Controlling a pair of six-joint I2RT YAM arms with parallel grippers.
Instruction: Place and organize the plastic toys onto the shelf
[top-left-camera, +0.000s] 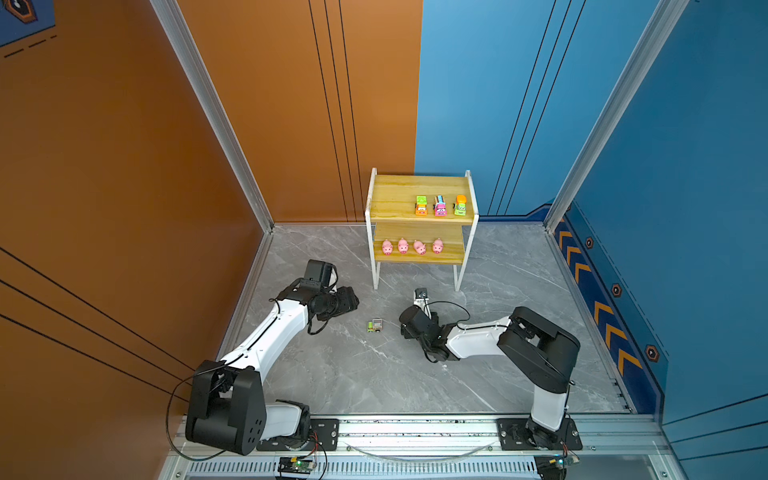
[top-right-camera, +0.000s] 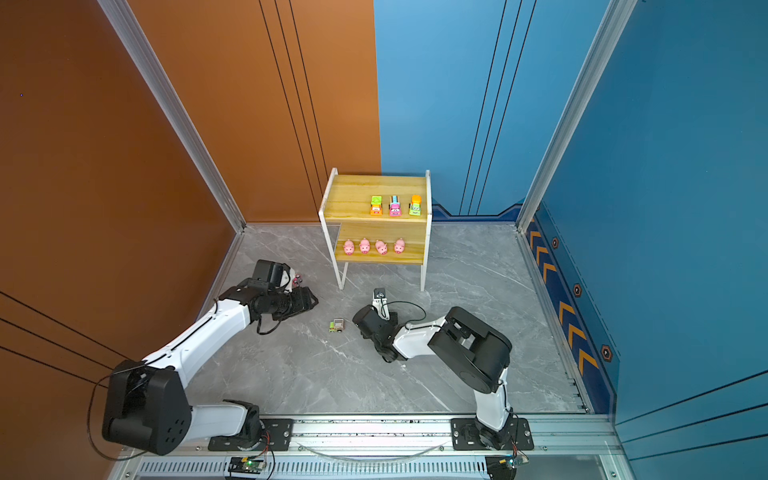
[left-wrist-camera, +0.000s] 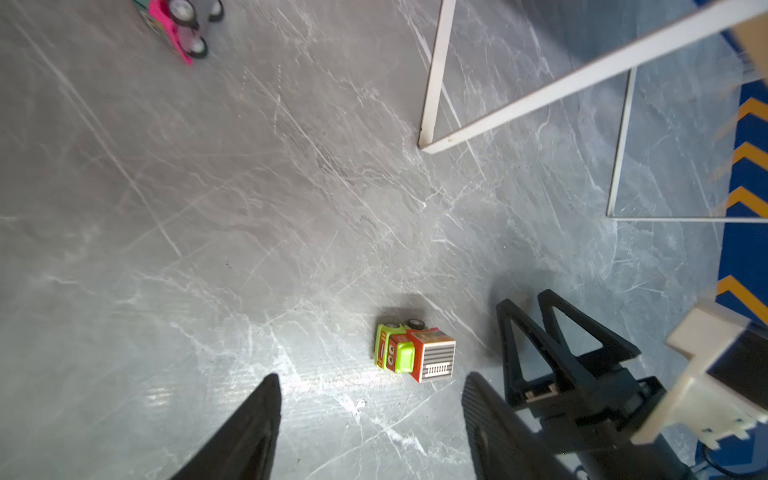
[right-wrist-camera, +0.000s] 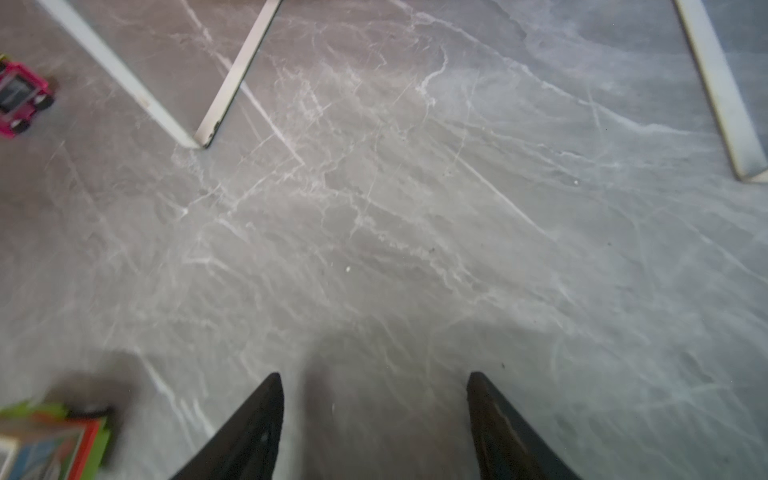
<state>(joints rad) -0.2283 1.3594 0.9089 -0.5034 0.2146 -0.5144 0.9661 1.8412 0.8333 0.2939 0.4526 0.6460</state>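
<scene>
The left tool (left-wrist-camera: 372, 376) and right tool (right-wrist-camera: 374, 374) both stand apart, holding nothing. A green car (top-left-camera: 375, 325) lies on the tabletop (top-left-camera: 332, 374) between them, at seven o'clock of the shelf (top-left-camera: 395, 199).

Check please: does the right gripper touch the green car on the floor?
Apart. The left wrist view shows a strip of bare floor between the green car and the right gripper.
</scene>
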